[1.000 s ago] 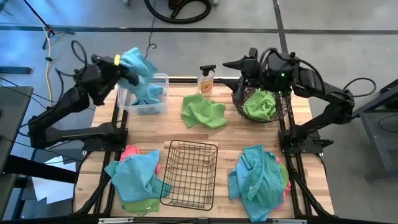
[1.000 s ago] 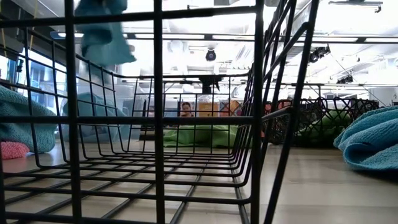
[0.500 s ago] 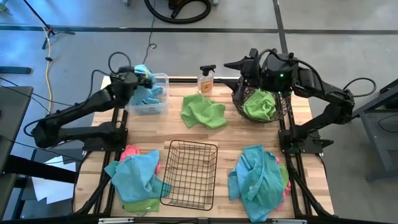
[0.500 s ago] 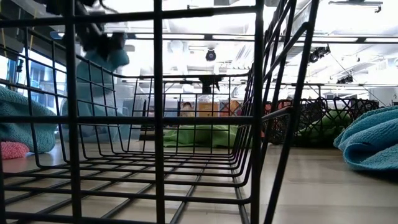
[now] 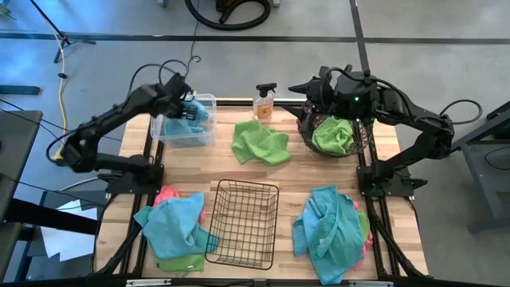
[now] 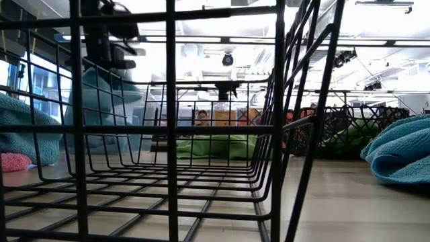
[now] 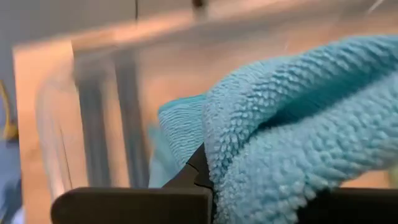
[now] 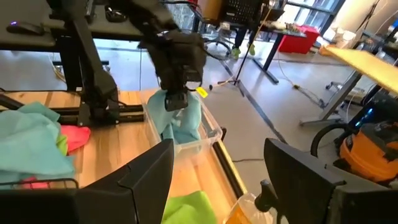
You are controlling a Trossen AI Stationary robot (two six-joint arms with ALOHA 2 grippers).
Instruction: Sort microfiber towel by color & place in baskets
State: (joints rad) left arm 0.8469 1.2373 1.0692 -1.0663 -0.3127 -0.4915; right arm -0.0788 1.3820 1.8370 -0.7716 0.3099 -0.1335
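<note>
There are three baskets on the worktop [image 5: 295, 171]: a clear bin [image 5: 205, 102], a round wire basket [image 5: 362, 143] and a black grid basket [image 5: 241, 222]. The left end effector [image 5: 190, 112] is closed tight on a blue towel [image 5: 199, 116] down in the clear bin. The right end effector [image 5: 312, 94] is partly open and holds nothing, above the round wire basket with a green towel [image 5: 332, 134] in it. Another green towel [image 5: 260, 143] lies between them. Two mixed towel piles [image 5: 177, 227] [image 5: 329, 222] lie beside the black grid basket. An orange spray bottle [image 5: 264, 102] stands at the back.

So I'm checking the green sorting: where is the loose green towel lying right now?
In the high view the green towel lies flat on the table's far middle, between the clear bin and the round basket, just in front of the spray bottle.
</note>
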